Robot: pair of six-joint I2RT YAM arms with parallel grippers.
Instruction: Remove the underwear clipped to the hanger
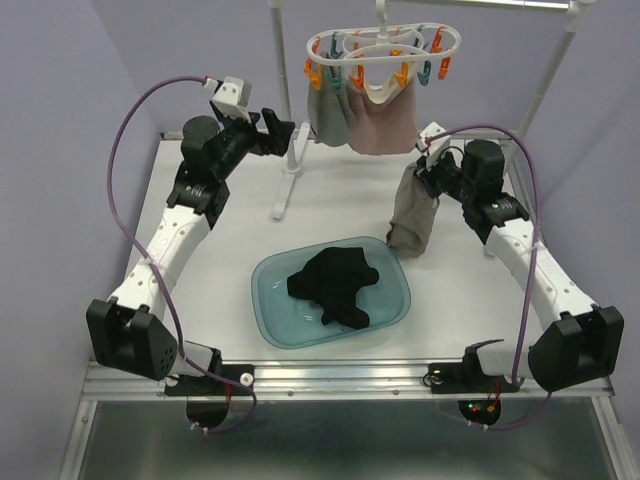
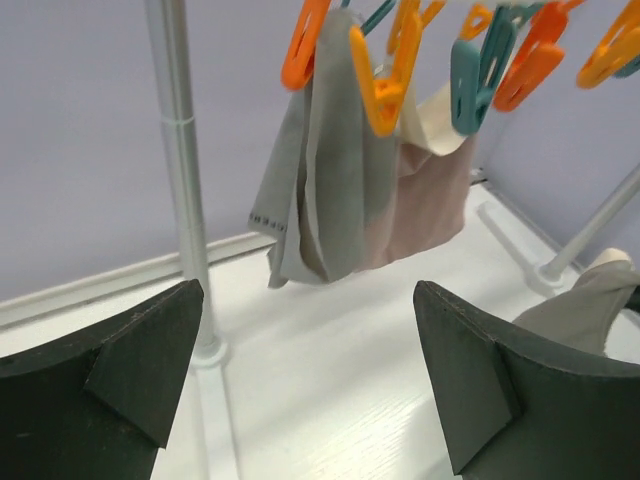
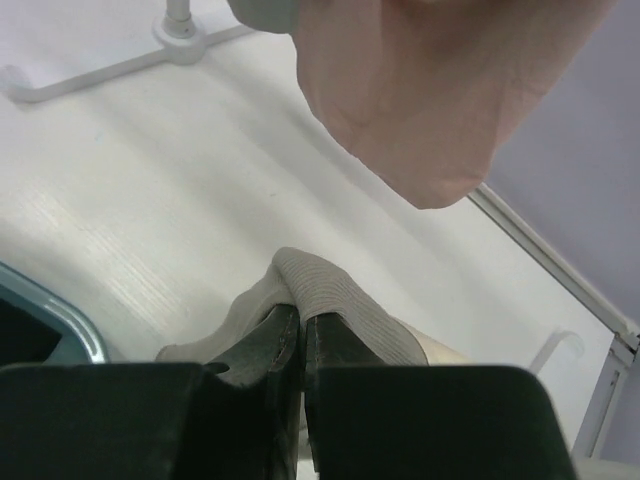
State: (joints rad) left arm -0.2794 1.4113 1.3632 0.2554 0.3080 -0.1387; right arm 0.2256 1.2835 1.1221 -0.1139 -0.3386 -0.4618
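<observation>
The white oval hanger (image 1: 385,45) hangs at the back with orange and teal clothespins. A grey garment (image 1: 325,115) (image 2: 335,170) and a pale pink garment (image 1: 385,125) (image 2: 430,200) (image 3: 440,80) stay clipped to it. My right gripper (image 1: 425,172) (image 3: 302,320) is shut on the beige-taupe garment (image 1: 412,215) (image 3: 330,290), which hangs from it down to the table, right of the basin. A black garment (image 1: 335,285) lies in the teal basin (image 1: 270,300). My left gripper (image 1: 280,130) (image 2: 310,375) is open and empty, left of the grey garment.
A white rack pole (image 1: 290,160) (image 2: 185,170) with its foot stands just right of my left gripper. Another rack pole (image 1: 545,85) slants at the back right. The basin sits at the table's middle front.
</observation>
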